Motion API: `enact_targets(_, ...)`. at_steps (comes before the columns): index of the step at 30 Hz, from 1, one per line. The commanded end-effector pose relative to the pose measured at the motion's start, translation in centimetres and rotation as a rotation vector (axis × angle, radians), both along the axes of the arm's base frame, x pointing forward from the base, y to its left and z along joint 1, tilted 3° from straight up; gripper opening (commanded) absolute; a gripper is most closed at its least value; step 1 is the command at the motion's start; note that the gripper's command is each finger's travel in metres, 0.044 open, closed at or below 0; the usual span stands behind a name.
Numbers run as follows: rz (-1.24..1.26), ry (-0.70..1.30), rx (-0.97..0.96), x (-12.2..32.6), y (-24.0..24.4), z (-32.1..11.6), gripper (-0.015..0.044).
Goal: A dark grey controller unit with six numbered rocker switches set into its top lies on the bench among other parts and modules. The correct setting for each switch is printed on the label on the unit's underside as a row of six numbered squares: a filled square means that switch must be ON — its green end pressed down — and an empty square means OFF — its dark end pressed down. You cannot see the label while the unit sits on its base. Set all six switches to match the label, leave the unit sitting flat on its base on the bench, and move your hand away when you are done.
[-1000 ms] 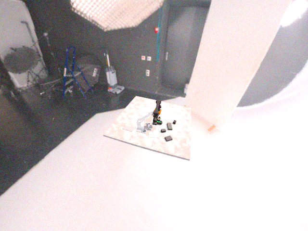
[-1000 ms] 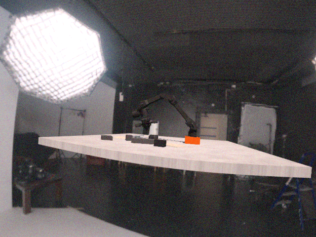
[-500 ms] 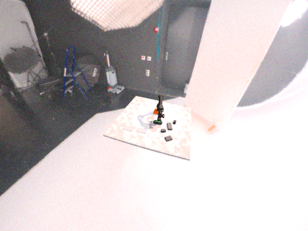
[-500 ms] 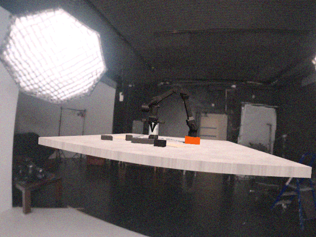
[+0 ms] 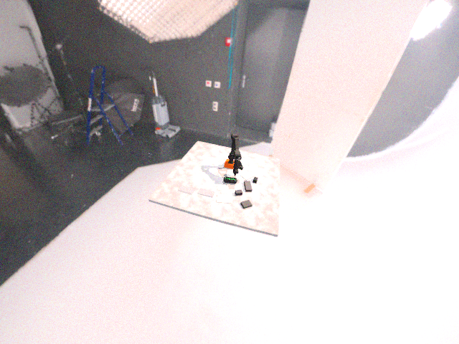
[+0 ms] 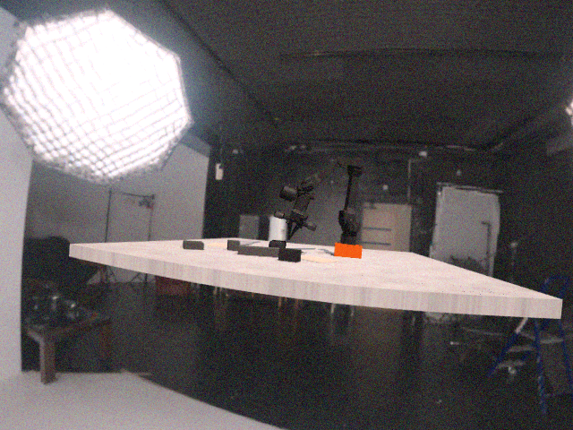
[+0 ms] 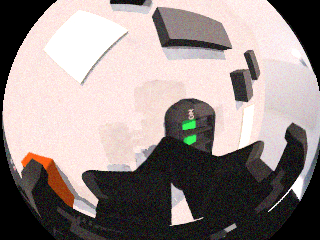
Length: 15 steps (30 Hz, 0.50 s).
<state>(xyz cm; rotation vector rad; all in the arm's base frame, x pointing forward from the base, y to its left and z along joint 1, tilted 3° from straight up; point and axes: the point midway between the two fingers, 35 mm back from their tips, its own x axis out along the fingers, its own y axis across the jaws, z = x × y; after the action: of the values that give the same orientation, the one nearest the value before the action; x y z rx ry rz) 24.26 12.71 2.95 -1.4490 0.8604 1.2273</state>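
Observation:
The dark grey controller unit [image 5: 230, 180] [image 6: 277, 243] [image 7: 190, 106] sits on its base on the bench [image 5: 178, 201] [image 6: 393, 278]. In the wrist view its rounded end shows the ON marking and two rockers with green parts; my fingers hide the rest of its top. In the top view a row of green shows along its top, too small to read each switch. The label on the underside is hidden. My gripper [image 5: 235, 173] [image 6: 290, 237] [image 7: 167, 140] is shut and empty, its tips close over the unit. Whether they touch it I cannot tell.
A large grey block [image 5: 247, 185] [image 6: 258, 250], a small block [image 5: 238, 192], a small dark cube [image 5: 255, 180] [image 6: 289, 254] and a flat block [image 5: 246, 203] [image 6: 192, 245] lie around the unit. A pale card [image 5: 206, 192] lies flat. The orange arm base [image 5: 229, 164] [image 6: 347, 250] [image 7: 59, 182] stands behind.

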Motion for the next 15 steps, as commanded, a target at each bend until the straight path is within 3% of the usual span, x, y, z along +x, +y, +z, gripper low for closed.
enact_targets(1,-0.004,-0.018,0.007,-0.4,0.0,-0.2,0.0000)
enact_targets(10,0.000,-0.014,0.010,-0.2,0.3,0.1,0.0000)
enact_targets(15,-0.002,0.062,-0.041,2.4,-0.1,0.7,0.0000)
